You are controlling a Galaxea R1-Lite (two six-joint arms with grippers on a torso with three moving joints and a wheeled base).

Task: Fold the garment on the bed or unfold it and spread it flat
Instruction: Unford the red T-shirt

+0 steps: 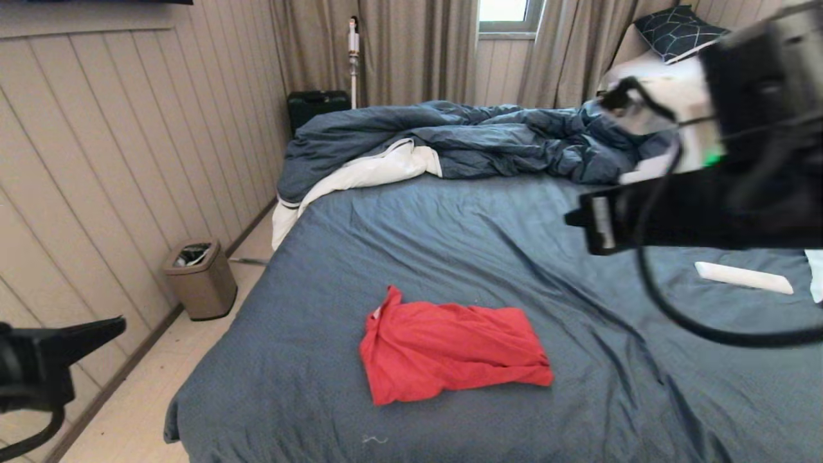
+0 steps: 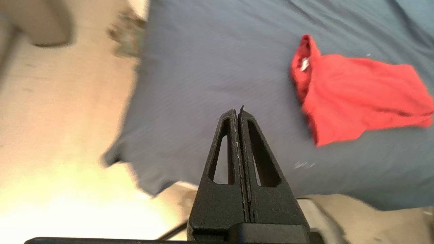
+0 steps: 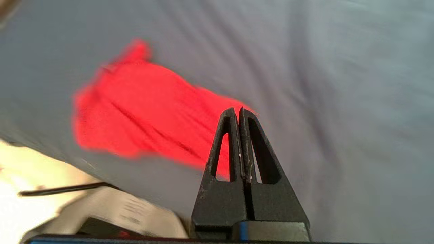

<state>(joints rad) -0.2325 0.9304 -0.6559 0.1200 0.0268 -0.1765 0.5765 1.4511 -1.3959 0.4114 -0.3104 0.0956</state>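
The bed (image 1: 450, 231) fills most of the room w/ its blue sheet; a dark blue duvet (image 1: 463, 138) lies bunched up at the far end; the red garment (image 1: 450, 347) lies folded into a rough block on the sheet, near the bed's front edge, nothing touching it; a small brown bin (image 1: 200, 278) stands on the floor by the wall; the left pincer (image 2: 238, 113) hangs off the bed's left side, shut tight, holding nothing; the right pincer (image 3: 237, 113) is up in the air above the bed, also shut & empty; a white strip (image 1: 742, 278) lies on the sheet at the right.
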